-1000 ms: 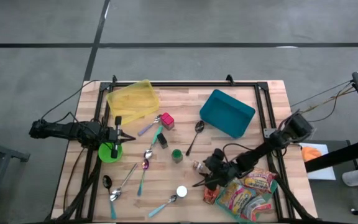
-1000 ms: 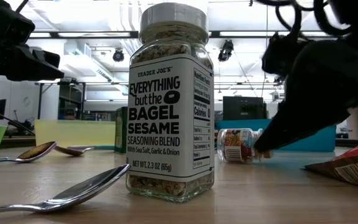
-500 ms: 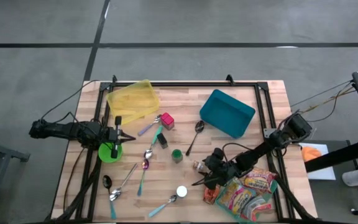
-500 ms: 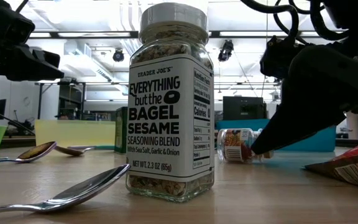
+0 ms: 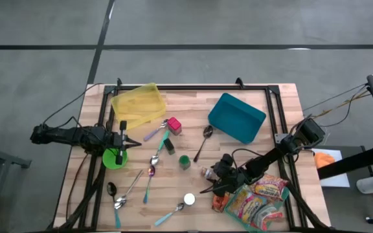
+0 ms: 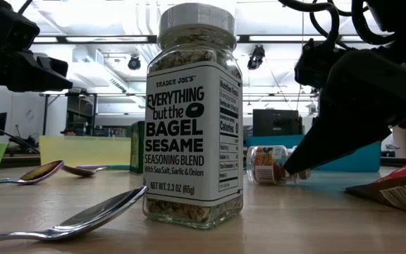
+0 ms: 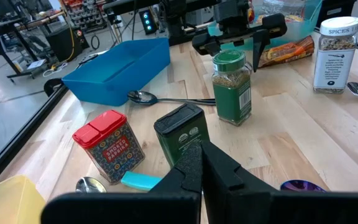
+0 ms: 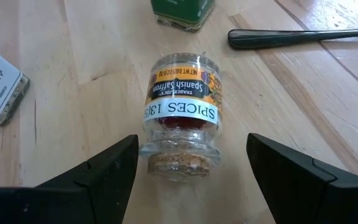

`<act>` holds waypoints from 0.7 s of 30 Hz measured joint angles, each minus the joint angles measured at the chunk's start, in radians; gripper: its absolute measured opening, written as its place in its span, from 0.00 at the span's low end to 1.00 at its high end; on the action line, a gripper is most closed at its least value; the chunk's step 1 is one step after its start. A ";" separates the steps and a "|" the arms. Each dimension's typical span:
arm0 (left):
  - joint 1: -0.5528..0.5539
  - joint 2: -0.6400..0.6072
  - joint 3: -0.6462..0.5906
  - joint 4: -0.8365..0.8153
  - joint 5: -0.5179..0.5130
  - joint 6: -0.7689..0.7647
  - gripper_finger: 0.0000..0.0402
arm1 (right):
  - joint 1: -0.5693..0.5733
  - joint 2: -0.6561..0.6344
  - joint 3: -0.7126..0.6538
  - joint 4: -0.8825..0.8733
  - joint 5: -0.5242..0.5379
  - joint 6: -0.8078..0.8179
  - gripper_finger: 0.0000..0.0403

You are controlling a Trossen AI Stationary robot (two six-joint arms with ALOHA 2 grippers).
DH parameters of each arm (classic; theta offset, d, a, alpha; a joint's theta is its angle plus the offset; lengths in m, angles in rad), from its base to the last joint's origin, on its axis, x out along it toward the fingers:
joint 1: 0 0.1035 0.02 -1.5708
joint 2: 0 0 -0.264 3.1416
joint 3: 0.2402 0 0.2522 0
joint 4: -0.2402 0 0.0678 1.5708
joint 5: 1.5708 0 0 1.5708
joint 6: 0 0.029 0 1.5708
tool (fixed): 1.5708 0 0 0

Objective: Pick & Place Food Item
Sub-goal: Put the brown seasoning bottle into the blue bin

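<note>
The right gripper [image 8: 191, 171], fingers spread, straddles a small cork-stoppered glass saffron jar [image 8: 180, 112] lying sideways on the wooden table [image 8: 73, 74], while the left gripper [image 7: 199, 163] waits closed.

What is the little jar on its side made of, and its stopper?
The little jar looks like clear shiny glass: you can see red saffron through it and light glints on it. Its stopper looks like cork, tan, speckled and dull. A paper label wraps the jar.

2 bins [image 5: 236, 116], 7 spoons [image 5: 203, 139]
</note>
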 joint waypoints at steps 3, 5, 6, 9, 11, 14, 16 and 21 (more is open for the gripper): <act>0.000 0.000 0.000 0.000 0.000 0.000 0.00 | 0.000 0.000 0.000 0.003 0.000 0.000 0.73; 0.000 0.000 0.000 0.000 0.000 0.000 0.00 | 0.000 0.000 0.000 0.003 0.000 0.000 0.73; 0.000 0.000 0.000 0.000 0.000 0.000 0.00 | 0.000 0.000 0.000 0.003 0.000 0.000 0.73; 0.000 0.000 0.000 0.000 0.000 0.000 0.00 | 0.000 0.000 0.000 0.004 0.000 0.000 0.73; 0.000 0.000 0.000 0.000 0.000 0.000 0.00 | 0.000 -0.001 0.000 0.004 0.000 -0.001 0.73; 0.000 0.000 0.000 0.000 0.000 0.000 0.00 | 0.000 -0.002 0.000 0.004 0.001 -0.001 0.68; 0.000 0.000 0.000 0.000 0.000 0.000 0.00 | 0.000 -0.002 -0.001 0.004 0.003 -0.001 0.63; 0.000 0.000 0.000 0.000 0.000 0.000 0.00 | 0.000 -0.002 -0.003 0.003 0.004 -0.001 0.50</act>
